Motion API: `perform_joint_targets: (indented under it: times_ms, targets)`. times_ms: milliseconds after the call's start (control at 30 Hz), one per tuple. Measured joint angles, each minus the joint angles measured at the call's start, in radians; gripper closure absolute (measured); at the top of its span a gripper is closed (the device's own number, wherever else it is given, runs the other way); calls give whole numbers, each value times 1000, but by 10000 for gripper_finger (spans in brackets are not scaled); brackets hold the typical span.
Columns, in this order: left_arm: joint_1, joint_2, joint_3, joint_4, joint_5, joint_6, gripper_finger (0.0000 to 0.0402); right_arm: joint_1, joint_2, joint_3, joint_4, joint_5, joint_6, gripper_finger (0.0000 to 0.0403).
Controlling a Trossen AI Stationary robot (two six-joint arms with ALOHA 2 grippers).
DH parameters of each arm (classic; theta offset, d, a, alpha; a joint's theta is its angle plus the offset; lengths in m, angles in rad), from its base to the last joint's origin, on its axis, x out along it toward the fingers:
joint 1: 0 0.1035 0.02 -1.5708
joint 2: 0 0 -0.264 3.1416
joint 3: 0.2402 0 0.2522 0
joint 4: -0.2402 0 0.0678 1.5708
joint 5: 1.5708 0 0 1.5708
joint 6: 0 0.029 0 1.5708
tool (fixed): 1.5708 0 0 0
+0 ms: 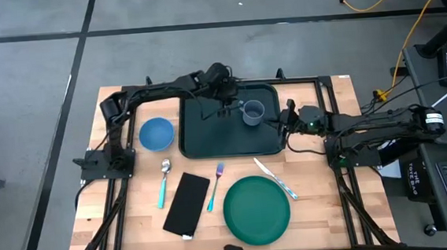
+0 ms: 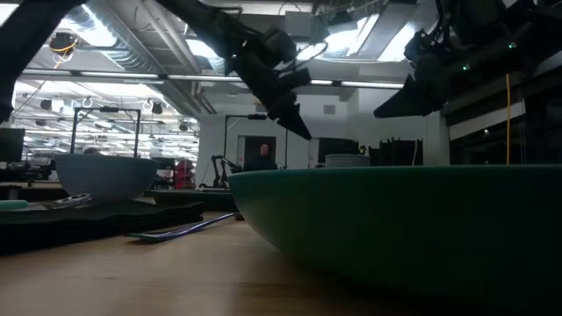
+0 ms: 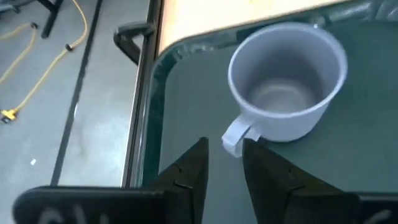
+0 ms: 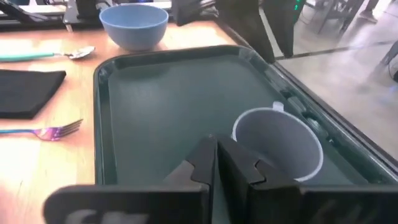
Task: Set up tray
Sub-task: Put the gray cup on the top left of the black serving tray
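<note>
The dark green tray (image 1: pixel 228 129) lies flat at the table's far middle. A grey cup (image 1: pixel 252 112) stands upright on its right part, handle toward the left arm. My left gripper (image 1: pixel 226 103) is over the tray just left of the cup. It is open a little, with its fingertips (image 3: pixel 202 152) right before the cup's handle (image 3: pixel 235 137). My right gripper (image 1: pixel 286 122) is shut and empty at the tray's right rim, beside the cup (image 4: pixel 280 146). In the low view it (image 2: pixel 395 101) is well above the table. My left gripper comes slanting down from the table's left, one fingertip on each side of the free end of the cup's handle (image 3: pixel 232 144). I cannot tell whether it touches the handle. The cup stands on the tray.
On the wood left of the tray is a blue bowl; in front of the tray lie a teal-handled spoon (image 1: pixel 164 183), a black napkin (image 1: pixel 186 204), a fork (image 1: pixel 216 185), a round green plate (image 1: pixel 256 209) and a knife (image 1: pixel 274 178). The tray's left half (image 4: pixel 168 99) is bare.
</note>
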Motion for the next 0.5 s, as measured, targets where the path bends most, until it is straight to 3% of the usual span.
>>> perform_joint_targets:
  times_ms: [267,500]
  targets:
    - [6,56,14,-19,6,85,282,0,5,0,15,-6,1,398]
    - [4,63,14,-11,29,153,286,0,5,0,30,-46,3,383]
